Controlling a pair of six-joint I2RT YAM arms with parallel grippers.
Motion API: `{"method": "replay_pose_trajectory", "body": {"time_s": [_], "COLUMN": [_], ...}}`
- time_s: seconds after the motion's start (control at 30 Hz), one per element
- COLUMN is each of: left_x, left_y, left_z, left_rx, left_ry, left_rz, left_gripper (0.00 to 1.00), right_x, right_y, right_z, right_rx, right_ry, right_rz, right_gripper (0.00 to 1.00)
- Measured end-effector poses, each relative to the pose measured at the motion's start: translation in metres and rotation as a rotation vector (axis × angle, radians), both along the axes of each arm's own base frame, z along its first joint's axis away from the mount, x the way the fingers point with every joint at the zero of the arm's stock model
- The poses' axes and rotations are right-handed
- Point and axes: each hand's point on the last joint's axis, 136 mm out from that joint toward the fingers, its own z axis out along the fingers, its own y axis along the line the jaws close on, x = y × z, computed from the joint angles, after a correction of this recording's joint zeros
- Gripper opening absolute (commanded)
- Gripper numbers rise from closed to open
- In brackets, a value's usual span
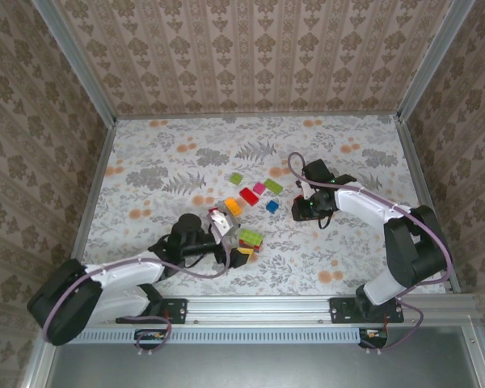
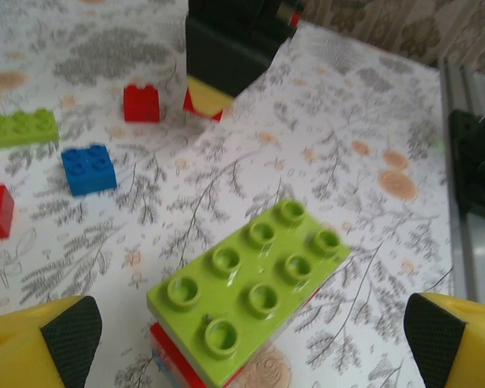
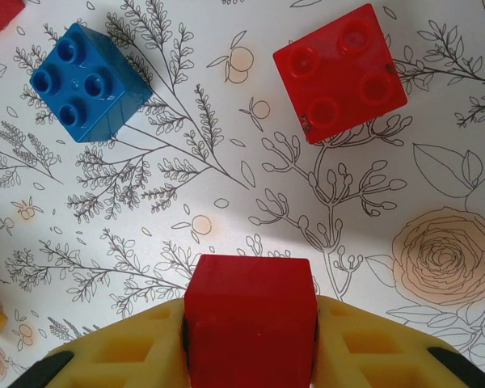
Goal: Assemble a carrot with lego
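A light green lego brick (image 2: 255, 283) sits stacked on a red one (image 2: 174, 356), standing on the table between the wide-apart yellow fingers (image 2: 40, 347) of my left gripper (image 2: 250, 347), which is open and touches nothing. From above, that stack (image 1: 251, 238) is just in front of the left gripper (image 1: 236, 234). My right gripper (image 3: 250, 339) is shut on a red lego brick (image 3: 250, 319), held just above the table. It also appears from above (image 1: 301, 208), right of the loose bricks. A blue brick (image 3: 90, 81) and another red brick (image 3: 339, 71) lie beyond it.
Loose bricks lie mid-table: two green (image 1: 236, 179) (image 1: 273, 186), a magenta (image 1: 259, 187), a red (image 1: 247, 196), an orange (image 1: 233, 207), a blue (image 1: 272, 207). Patterned walls close in the table on three sides. A metal rail (image 1: 259, 307) runs along the near edge.
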Motion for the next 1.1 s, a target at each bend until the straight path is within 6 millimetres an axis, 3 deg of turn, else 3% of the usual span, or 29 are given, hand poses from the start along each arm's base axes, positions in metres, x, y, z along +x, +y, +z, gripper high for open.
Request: {"method": "replay_pose_trajectory", "body": {"time_s": [0.17,0.43,0.8,1.1], "left_x": [0.007,0.011,0.024,0.016], "left_y": [-0.001,-0.003,-0.006,-0.008], "left_z": [-0.023,-0.009,-0.027,-0.013], "left_rx": [0.049,0.014,0.037,-0.026], "left_ry": [0.007,-0.083,-0.057,-0.061], "left_rz": [0.016,0.012,-0.028,-0.105], "left_gripper": [1.00,1.00,0.93,0.93], "right_x": [-0.002,-0.004,-0.002,-0.005], "right_y": [0.000,0.002,0.008,0.013], "right_z": [0.000,-0.002,0.009,0.013], "right_rx": [0.000,-0.001,0.003,0.001], "right_ry": [0.005,0.017,0.019,0.026], "right_rz": [0.004,0.012,0.025,0.038], "right_gripper": [0.35,0.35,0.35,0.35]}}
